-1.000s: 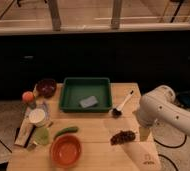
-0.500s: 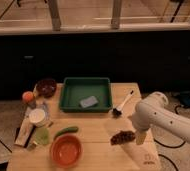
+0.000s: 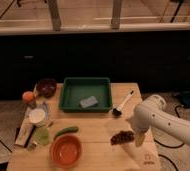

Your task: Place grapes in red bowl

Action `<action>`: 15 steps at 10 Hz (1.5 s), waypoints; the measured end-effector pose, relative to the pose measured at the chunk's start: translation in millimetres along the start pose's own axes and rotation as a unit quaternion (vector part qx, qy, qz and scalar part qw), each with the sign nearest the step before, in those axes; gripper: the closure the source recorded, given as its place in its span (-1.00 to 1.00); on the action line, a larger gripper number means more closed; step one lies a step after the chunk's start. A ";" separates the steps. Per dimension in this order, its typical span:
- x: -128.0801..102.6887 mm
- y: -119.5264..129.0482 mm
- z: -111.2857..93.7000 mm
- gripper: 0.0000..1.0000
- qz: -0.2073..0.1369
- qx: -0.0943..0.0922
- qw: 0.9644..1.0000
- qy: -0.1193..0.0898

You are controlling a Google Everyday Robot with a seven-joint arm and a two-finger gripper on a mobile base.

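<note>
The grapes, a dark reddish-purple bumpy bunch, lie on the wooden table at its right side. The red bowl, large and bright orange-red, stands near the table's front left, empty. My gripper hangs at the end of the white arm, just right of the grapes and close above the table top. The gripper's tip is right next to the bunch; I cannot tell whether it touches it.
A green tray with a grey sponge stands at the back. A black-headed brush, a small green cucumber, a dark maroon bowl, an orange fruit, a white cup and a green cup lie around.
The white arm has moved down a little, bringing the gripper lower beside the grapes. The grapes and bowl have not moved.
</note>
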 end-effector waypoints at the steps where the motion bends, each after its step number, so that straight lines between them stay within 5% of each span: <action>1: -0.8 -0.4 3.1 -0.60 -0.009 -0.001 1.000 0.000; 7: -3.4 0.9 23.0 -0.60 -0.051 -0.014 0.999 -0.004; 15: 1.9 5.9 34.4 -0.60 -0.053 -0.017 0.998 -0.012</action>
